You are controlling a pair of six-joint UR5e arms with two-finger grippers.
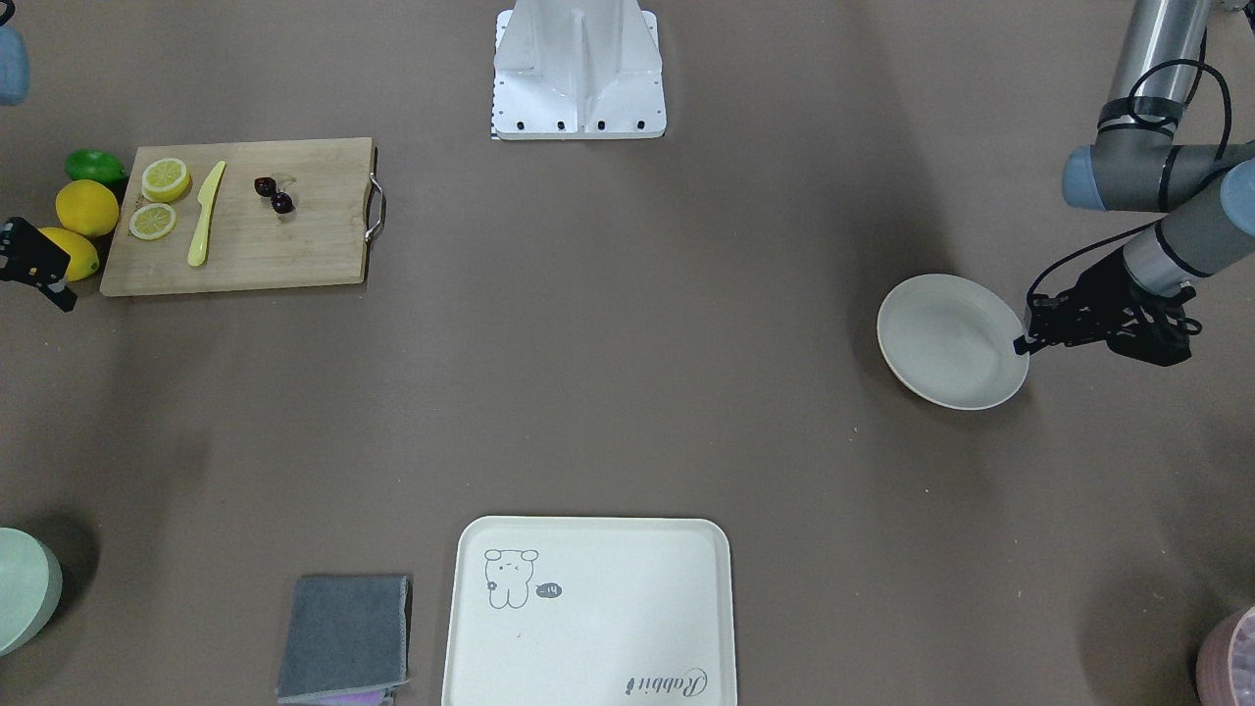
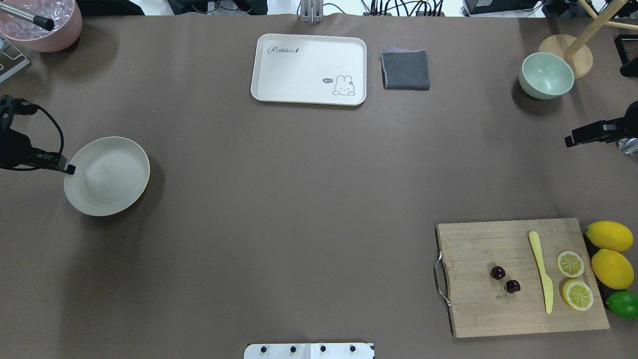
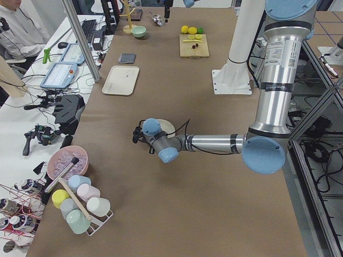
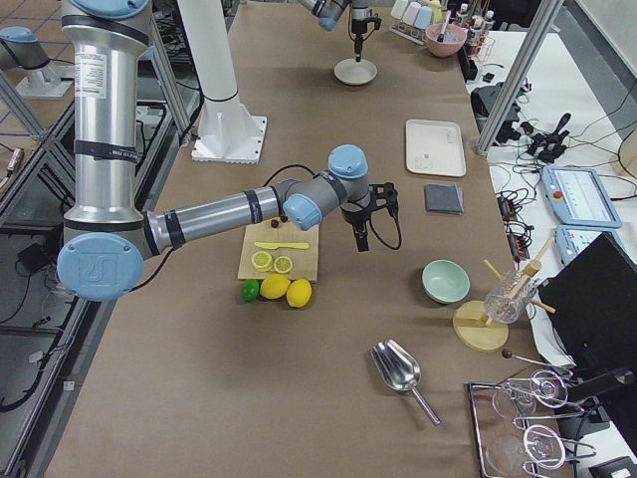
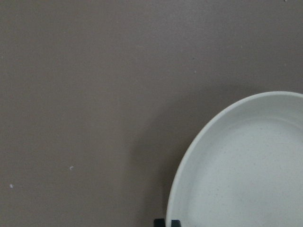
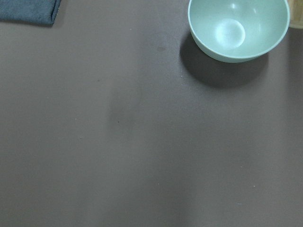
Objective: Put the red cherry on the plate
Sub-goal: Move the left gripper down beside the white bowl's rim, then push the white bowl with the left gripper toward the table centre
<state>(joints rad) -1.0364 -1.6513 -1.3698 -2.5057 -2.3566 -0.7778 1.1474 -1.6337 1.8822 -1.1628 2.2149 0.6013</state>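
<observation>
A: On the cutting board, lower right of the overhead frame: red cherry, both balls near the board's middle, well apart from the plate at mid-left.

B: Neighbours on the board?

A: Yellow knife just right of the cherry, not touching. Two lemon halves beyond it. Off the board's right edge: two whole lemons, one lime. Nothing sits over the cherry.

B: Grippers?

A: Left gripper is at the plate's left rim, tips drawn together with the rim held between them. Right gripper comes in at the right edge of the overhead frame, above the board; empty, but the tip is small and dark, so cannot tell for sure whether it is open or closed.

B: Any text?

A: "Rabbit" printed on the cream tray, upper centre, plus a rabbit drawing with a "hi" bubble. Grey cloth beside it, green bowl upper right.

B: View differences?

A: Left wrist view shows only plate rim and bare mat. Right wrist view shows the bowl and a cloth corner, no cherry. Right side view adds a metal scoop.
</observation>
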